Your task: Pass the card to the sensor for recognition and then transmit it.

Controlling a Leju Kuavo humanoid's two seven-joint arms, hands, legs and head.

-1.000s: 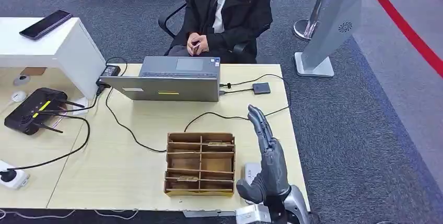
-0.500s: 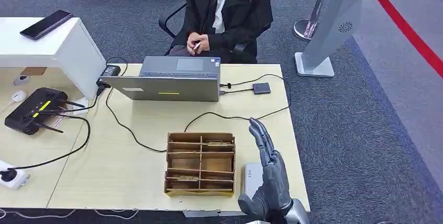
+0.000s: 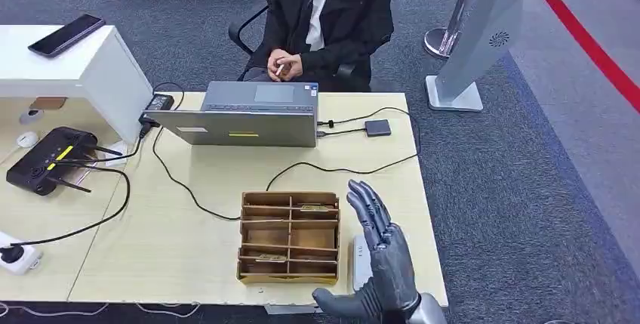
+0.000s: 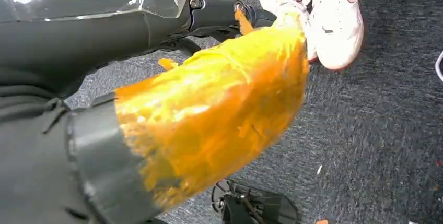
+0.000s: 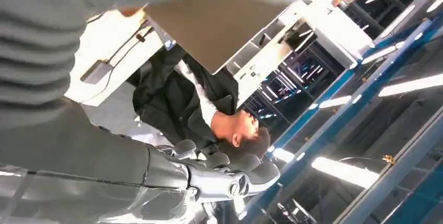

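The right hand (image 3: pixel 381 260) was seen raised over the near right corner of the wooden table (image 3: pixel 189 241), its fingers (image 3: pixel 367 202) spread apart and extended towards the far side, the thumb stretched out to the left; nothing was held in it. Just beneath and beside it, a pale flat device (image 3: pixel 361 260) lay on the table, close to the right of the brown compartmented box (image 3: pixel 289 237); whether the hand touched it could not be told. In the right wrist view the fingertips (image 5: pixel 245 174) were shown straight and bare. A small dark sensor (image 3: pixel 377 128) was lying at the far right of the table, wired to the grey laptop (image 3: pixel 249 116), well apart from the pale device. A seated person (image 3: pixel 324 14) in a dark jacket was placed beyond the laptop. A black router (image 3: pixel 49 159) was set at the left. The state of the left hand's fingers could not be told: an orange wrapped form (image 4: pixel 209 114) was shown over dark carpet in the left wrist view.
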